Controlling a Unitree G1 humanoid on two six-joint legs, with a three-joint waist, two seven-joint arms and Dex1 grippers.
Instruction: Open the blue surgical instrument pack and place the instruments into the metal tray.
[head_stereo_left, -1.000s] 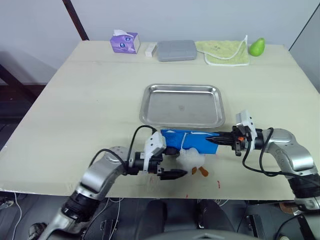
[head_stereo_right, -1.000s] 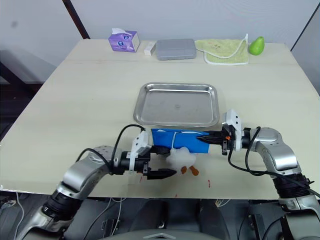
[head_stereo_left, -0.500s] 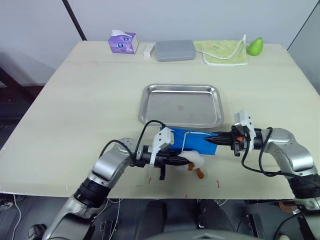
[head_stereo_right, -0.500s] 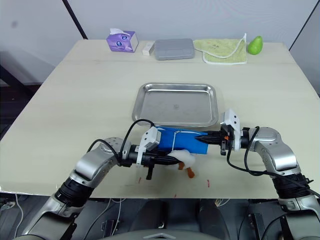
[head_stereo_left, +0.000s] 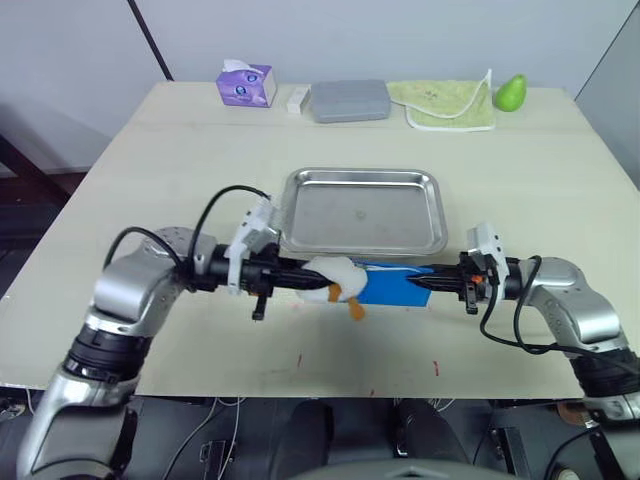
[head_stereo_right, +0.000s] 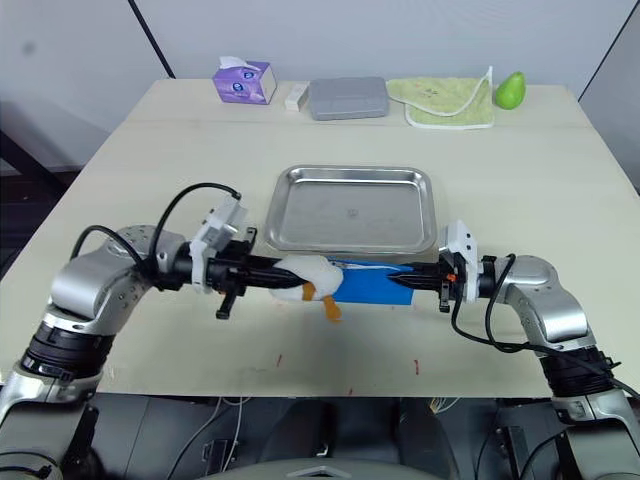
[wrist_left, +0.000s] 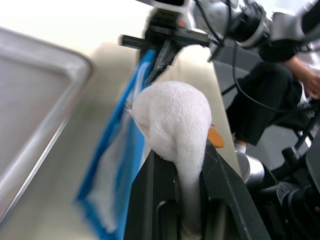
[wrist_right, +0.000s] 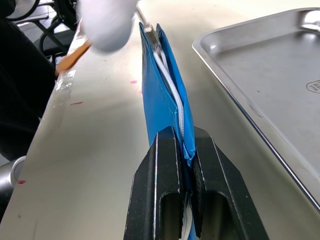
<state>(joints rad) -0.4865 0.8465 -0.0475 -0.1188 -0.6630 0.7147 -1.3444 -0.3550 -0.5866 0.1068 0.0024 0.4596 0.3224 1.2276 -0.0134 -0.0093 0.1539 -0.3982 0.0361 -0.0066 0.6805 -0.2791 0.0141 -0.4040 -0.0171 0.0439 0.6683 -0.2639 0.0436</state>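
Note:
The blue surgical instrument pack (head_stereo_left: 392, 285) lies just in front of the metal tray (head_stereo_left: 365, 213), standing partly on edge. My right gripper (head_stereo_left: 422, 284) is shut on its right end; in the right wrist view the fingers (wrist_right: 165, 185) clamp the blue edge (wrist_right: 162, 95). My left gripper (head_stereo_left: 308, 273) is shut on a white fluffy pull (head_stereo_left: 330, 271) with orange bits, at the pack's left end. That pull (wrist_left: 172, 120) sits pinched between the left fingers (wrist_left: 150, 200). The instruments are hidden inside the pack.
Along the table's far edge stand a purple tissue box (head_stereo_left: 247, 84), a grey case (head_stereo_left: 349, 101), a yellow-green cloth (head_stereo_left: 445, 103) and a green pear (head_stereo_left: 511, 93). A seated person's dark-clothed legs (wrist_left: 270, 115) are beyond the table's front edge.
My left gripper closed on the white fluffy pull near the table's front edge and carried it left and toward the tray. The right gripper kept its hold on the pack.

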